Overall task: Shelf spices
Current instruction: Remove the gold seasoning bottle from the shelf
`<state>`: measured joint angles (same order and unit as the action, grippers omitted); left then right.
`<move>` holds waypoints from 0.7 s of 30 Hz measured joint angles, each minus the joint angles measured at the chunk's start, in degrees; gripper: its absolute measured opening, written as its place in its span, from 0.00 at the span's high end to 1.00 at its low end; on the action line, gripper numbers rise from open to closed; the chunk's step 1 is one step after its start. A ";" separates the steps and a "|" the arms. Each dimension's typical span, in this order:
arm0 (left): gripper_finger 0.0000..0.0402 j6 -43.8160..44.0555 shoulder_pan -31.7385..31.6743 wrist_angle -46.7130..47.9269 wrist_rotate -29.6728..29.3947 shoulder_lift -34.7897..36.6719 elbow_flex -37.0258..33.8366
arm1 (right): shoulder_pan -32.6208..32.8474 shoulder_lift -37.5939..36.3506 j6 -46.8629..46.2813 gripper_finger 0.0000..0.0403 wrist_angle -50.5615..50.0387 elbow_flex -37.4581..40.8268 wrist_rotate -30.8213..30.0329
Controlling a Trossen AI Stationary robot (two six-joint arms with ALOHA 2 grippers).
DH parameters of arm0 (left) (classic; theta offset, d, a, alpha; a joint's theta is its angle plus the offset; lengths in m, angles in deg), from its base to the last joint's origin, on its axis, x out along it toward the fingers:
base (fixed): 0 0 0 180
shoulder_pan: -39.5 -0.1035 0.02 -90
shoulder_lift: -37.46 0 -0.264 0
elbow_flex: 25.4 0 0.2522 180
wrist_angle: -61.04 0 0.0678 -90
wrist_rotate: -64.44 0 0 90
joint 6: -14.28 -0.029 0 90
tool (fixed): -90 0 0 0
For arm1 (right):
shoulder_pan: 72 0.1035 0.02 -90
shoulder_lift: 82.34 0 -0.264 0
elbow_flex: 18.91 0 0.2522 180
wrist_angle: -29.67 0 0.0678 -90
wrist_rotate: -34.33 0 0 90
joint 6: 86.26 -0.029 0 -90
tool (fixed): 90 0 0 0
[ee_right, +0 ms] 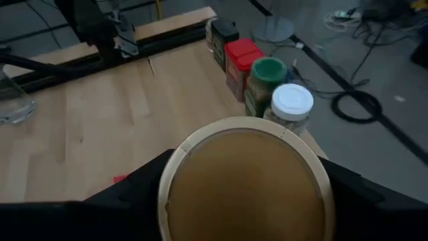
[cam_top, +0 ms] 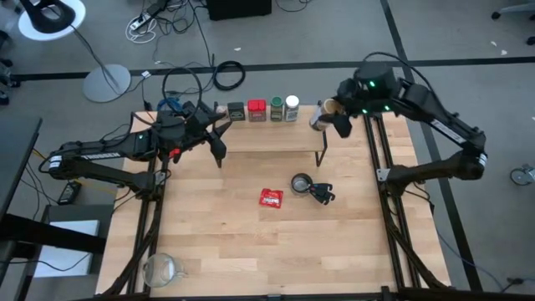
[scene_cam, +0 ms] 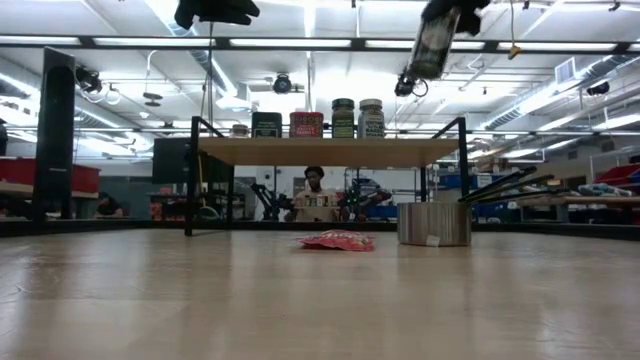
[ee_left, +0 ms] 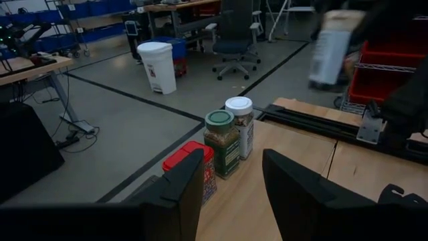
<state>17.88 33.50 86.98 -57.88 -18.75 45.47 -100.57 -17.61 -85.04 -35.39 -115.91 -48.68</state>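
Observation:
The shelf [cam_top: 272, 138] stands at the table's far side on thin black legs. On its plank top stand a dark square tin [cam_top: 236, 110], a red tin [cam_top: 257, 109], a green jar [cam_top: 277, 109] and a white-capped jar [cam_top: 291, 107] in a row. My right gripper [cam_top: 328, 117] is shut on the wider tan-lidded jar [scene_cam: 434, 42], high over the shelf's right end. My left gripper [cam_top: 219, 140] hovers open at the shelf's left end, touching nothing. Its wrist view shows the red tin [ee_left: 194, 164], the green jar [ee_left: 221, 140] and the white-capped jar [ee_left: 239, 124] ahead. My right gripper pinches the tan-lidded jar by its sides just below the lid [ee_right: 244, 181], one finger [ee_right: 134, 197] on each side. The fingers come from above, reaching down past the lid. The jar is lifted clear and hangs slightly tilted [scene_cam: 434, 42] above the shelf top.
A flat red packet [cam_top: 271, 197] and a round metal cup with a black handle [cam_top: 303, 183] lie mid-table in front of the shelf. A clear glass vessel [cam_top: 160, 267] sits near the near left corner. Beyond the table a person [scene_cam: 315, 195] shows under the shelf in the low view.

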 joint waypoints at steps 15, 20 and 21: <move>0.61 3.07 0.00 3.13 0.00 0.00 -0.02 | 19.27 -4.07 -21.78 0.33 -15.72 1.62 -24.70; 0.61 3.36 0.00 4.19 0.00 -0.02 -0.02 | 24.42 -4.05 -29.17 0.33 -15.28 8.53 -26.23; 0.61 3.33 0.00 4.03 0.00 -0.02 -0.02 | 25.63 -4.01 -30.27 0.33 -14.80 10.21 -26.50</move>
<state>21.22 33.50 91.02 -57.88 -18.77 45.44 -74.94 -21.61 -115.32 -50.19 -105.70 -75.18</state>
